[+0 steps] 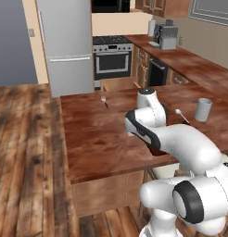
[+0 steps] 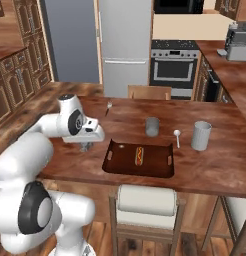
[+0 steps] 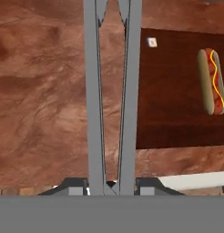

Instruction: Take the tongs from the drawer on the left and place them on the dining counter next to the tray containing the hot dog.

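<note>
- Gripper jaws nearly closed, clamped on the tongs, whose long arms run straight out ahead of them
- Tray with hot dog lies just beside, over bare dining counter

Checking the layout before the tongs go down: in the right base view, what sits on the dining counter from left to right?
Gripper → fork → tray with hot dog → grey cup → spoon → pale tall cup.
</note>
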Motion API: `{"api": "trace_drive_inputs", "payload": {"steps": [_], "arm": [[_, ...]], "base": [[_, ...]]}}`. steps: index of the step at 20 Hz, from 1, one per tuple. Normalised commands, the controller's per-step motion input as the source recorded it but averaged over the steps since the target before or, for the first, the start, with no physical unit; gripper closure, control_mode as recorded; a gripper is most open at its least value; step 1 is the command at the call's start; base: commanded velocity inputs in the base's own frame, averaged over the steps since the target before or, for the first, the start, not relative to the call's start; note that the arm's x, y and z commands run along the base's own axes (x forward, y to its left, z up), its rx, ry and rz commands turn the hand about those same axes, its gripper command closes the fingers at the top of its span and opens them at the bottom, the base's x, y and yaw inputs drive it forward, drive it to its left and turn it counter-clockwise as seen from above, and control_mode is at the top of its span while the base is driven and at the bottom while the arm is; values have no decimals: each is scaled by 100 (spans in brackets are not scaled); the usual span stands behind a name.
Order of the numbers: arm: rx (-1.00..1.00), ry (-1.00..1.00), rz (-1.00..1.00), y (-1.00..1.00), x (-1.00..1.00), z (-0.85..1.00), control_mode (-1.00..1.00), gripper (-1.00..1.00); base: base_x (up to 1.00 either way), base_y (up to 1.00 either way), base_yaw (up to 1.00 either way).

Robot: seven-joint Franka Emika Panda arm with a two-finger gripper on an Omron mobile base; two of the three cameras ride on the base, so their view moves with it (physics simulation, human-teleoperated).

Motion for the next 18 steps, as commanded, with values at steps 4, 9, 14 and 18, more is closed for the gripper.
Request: {"api": "trace_drive_inputs", "payload": {"steps": [4, 9, 14, 18], "arm": [[4, 10, -4, 1, 52, -47, -100, 100], [5, 6, 0, 0, 37, -51, -100, 100], [0, 4, 0, 0, 21, -46, -100, 100], [0, 0, 0, 0, 14, -40, -100, 100]], "base": [[0, 0, 0], [0, 0, 0], [0, 0, 0], [0, 0, 0]]}}
